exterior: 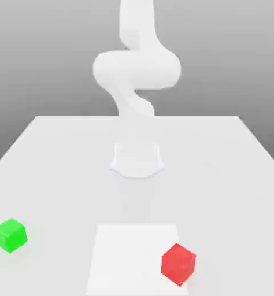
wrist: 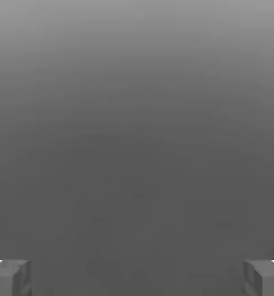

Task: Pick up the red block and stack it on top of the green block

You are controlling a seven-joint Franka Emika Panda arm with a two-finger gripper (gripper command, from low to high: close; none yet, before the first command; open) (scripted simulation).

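The red block [exterior: 178, 263] rests on the white table [exterior: 220, 167] near its front edge, towards the exterior view's right. Far from it, the green block [exterior: 10, 235] sits near the front edge on the exterior view's left. In the hand view my gripper [wrist: 137, 278] is open: its two grey fingertips [wrist: 10, 277] stand wide apart with nothing between them, and behind them is only plain grey background. Neither block is near the fingers.
The white arm [exterior: 136, 69] rises from its round base [exterior: 137, 159] at the table's middle and bends upward out of the picture. A lighter square patch [exterior: 128, 254] marks the table's front centre, with the red block on its right edge.
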